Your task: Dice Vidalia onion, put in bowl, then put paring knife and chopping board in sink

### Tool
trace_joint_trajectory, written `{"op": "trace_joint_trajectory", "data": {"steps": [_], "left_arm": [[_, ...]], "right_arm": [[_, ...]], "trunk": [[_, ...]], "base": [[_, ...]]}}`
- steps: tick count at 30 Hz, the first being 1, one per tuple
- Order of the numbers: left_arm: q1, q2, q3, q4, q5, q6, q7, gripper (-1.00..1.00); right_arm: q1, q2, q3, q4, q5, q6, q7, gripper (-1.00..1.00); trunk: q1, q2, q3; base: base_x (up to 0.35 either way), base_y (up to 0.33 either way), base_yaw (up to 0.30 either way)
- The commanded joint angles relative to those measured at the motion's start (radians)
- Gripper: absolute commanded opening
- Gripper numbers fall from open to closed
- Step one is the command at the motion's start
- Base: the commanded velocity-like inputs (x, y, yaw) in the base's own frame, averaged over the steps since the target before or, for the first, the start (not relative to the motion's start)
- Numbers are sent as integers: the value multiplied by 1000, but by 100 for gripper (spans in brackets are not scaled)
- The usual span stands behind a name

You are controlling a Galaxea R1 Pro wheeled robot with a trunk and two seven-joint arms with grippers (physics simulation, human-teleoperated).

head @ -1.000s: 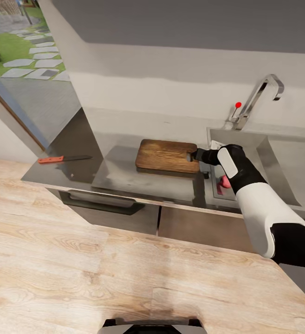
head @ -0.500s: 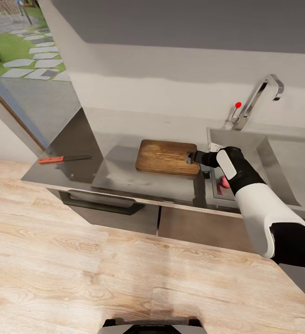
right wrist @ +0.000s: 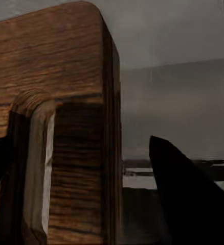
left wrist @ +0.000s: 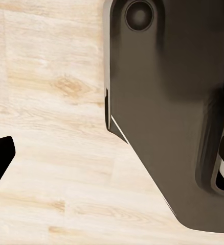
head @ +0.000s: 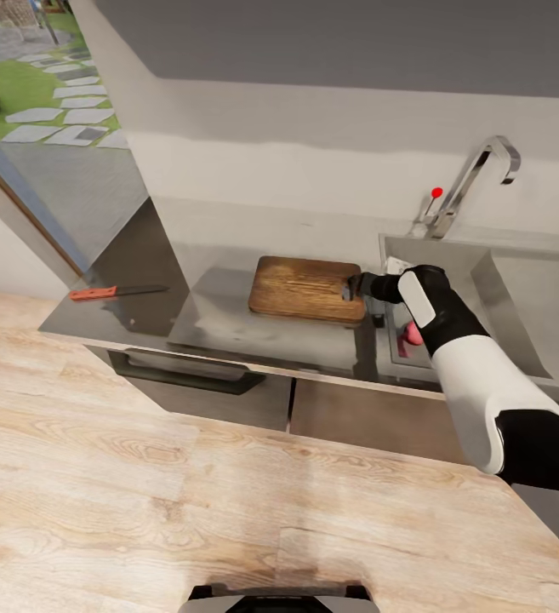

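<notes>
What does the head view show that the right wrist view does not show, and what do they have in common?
The head view alone shows the paring knife lying on the countertop far from the chopping board, the Vidalia onion down in the sink, and the tap.

The right wrist view alone shows the board's slot handle up close, with a dark fingertip beside the board's edge.

Both show the wooden chopping board with the right claw at its end nearest the sink.

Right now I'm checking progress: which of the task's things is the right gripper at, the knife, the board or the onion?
The board: the right gripper is at its sink-side edge. The knife lies far left.
</notes>
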Motion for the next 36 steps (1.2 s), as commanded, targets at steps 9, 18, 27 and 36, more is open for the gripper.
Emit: {"op": "trace_joint_trajectory", "data": {"steps": [9,18,27,36], "left_arm": [[0,0,1,-1,2,-2,0,100],[0,0,1,-1,2,-2,0,100],[0,0,1,-1,2,-2,-1,100],[0,-1,1,-1,2,-2,-1,100]], "right_arm": [[0,-2,4,-153,-8,103,-61,100],[0,-1,5,-161,-9,108,-68,100],[0,0,4,-161,-9,109,-69,100],[0,0,5,-149,-7,105,-67,100]], "trunk": [[1,-1,-1],[1,-1,-1],[1,-1,-1],[1,-1,-1]], "base": [[-203,0,0],[-328,0,0],[-334,0,0],[-334,0,0]]}}
